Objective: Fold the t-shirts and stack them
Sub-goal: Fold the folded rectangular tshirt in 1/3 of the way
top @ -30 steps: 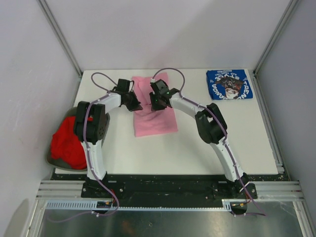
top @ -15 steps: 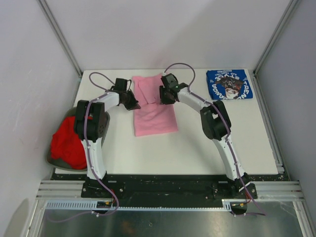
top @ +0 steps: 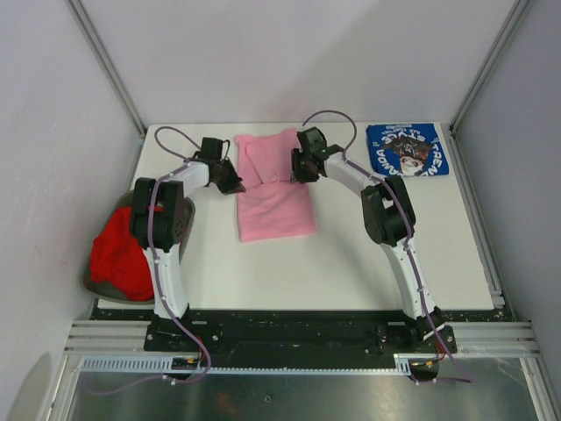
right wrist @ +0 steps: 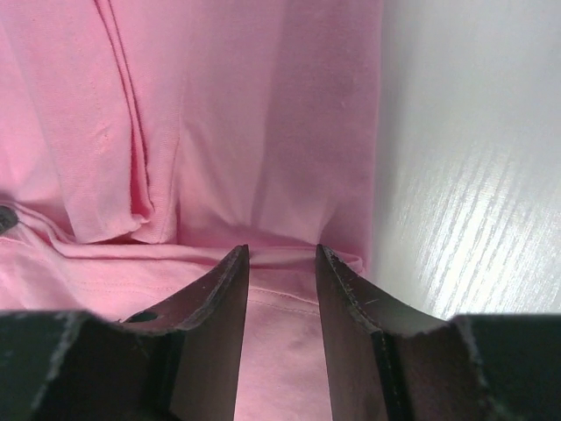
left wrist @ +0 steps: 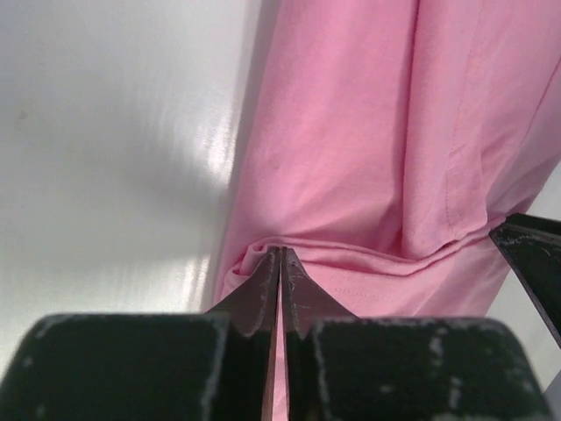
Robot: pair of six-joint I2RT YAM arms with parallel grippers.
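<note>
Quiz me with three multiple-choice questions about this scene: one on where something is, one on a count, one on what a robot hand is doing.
1. Where on the table is the blue shirt? A near left corner; B far right corner; C middle of the near edge.
2. How many shirts lie on the table? A one; B two; C three.
3. The left hand is: A resting shut on the pink shirt; B wide open in the air; C empty on bare table.
Answers: 1 B, it lies flat by the far right corner. 2 B, pink and blue only; the red shirt sits in the grey bin beside the table. 3 A, its fingers meet, resting on the shirt's edge.
</note>
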